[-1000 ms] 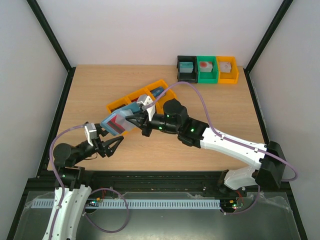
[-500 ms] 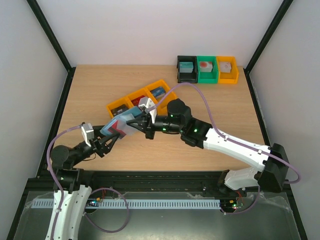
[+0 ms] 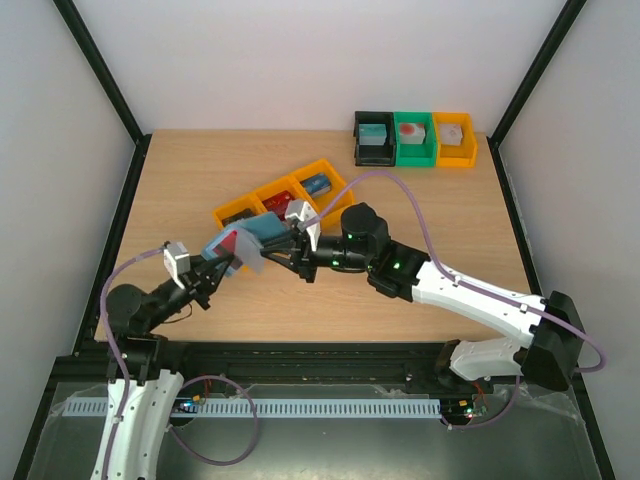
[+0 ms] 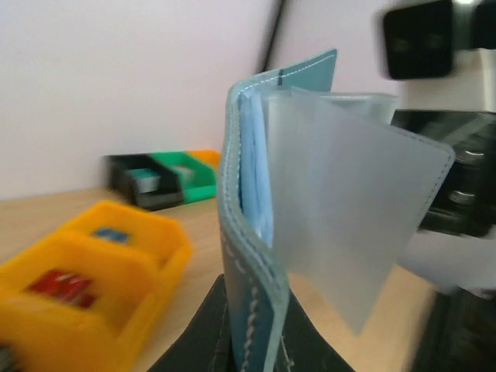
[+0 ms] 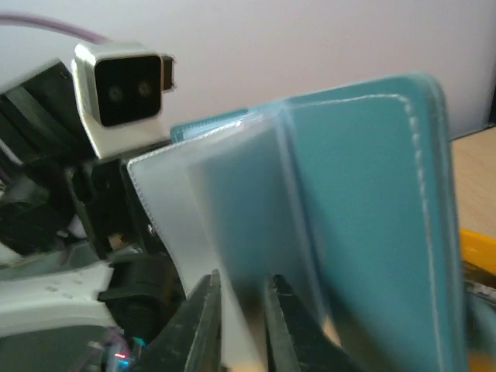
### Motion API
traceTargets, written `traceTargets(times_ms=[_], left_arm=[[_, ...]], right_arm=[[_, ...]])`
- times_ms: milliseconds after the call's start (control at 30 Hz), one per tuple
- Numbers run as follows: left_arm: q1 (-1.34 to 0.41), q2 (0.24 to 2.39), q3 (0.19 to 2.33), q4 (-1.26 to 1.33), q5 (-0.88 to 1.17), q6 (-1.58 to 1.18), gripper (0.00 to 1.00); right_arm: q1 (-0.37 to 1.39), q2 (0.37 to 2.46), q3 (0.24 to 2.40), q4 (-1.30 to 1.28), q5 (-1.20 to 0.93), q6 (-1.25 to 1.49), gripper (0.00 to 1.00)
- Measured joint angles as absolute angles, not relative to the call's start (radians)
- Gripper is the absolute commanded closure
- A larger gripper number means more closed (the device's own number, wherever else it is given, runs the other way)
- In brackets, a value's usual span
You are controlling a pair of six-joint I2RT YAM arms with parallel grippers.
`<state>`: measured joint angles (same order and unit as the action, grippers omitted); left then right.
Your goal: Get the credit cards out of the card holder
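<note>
- Above the table's (image 3: 430, 230) left-centre: holder (image 3: 248, 238) held between the two arms, off the wood, overlapping the near-left end of the tray (image 3: 262, 190) in the top view.
- Left gripper (image 3: 213, 270): clamped on the holder's lower edge. In the left wrist view its dark fingers (image 4: 209, 329) flank the teal cover (image 4: 246, 256), which stands upright, spine toward that camera.
- Holder is fanned open. A frosted sleeve (image 4: 349, 225) splays out to the right of the cover.
- Right gripper (image 3: 284, 246): at the holder's far side. Fingers (image 5: 203, 322) set narrow, straddling the sleeve's (image 5: 236, 256) edge. A slim gap shows between them; cannot tell whether they actually pinch it.
- Red patch on the holder from above; cannot tell whether it is a card.
- Cards already out: red card (image 3: 277, 206) lies in the tray's middle compartment, blue card (image 3: 318, 184) in its far-right one. Left compartment partly hidden by the holder.
- Tray is orange, three compartments, set diagonally.
- Bins (image 3: 414, 140), black, green and orange, in a row at the far right, well apart from both grippers.
</note>
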<state>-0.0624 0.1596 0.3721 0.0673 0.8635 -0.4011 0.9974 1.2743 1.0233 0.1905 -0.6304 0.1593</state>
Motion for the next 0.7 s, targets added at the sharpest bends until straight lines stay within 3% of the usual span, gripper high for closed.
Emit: traceTargets(times_ms=[233, 500, 600, 700], left_arm=[[-0.060, 0.312, 0.496, -0.205, 0.389, 0.008, 0.98], [-0.122, 0.430, 0.629, -0.281, -0.113, 0.596, 0.98], [-0.133, 0.466, 0.655, -0.340, -0.197, 0.669, 0.98], [-0.134, 0.510, 0.743, -0.453, -0.153, 0.618, 0.98]], right_arm=[[0.949, 1.274, 0.996, 0.097, -0.430, 0.176, 0.67], [1.017, 1.350, 1.018, 0.079, -0.493, 0.184, 0.63], [1.077, 1.404, 1.054, 0.130, -0.560, 0.186, 0.66], [1.105, 1.454, 1.072, 0.263, -0.641, 0.239, 0.70]])
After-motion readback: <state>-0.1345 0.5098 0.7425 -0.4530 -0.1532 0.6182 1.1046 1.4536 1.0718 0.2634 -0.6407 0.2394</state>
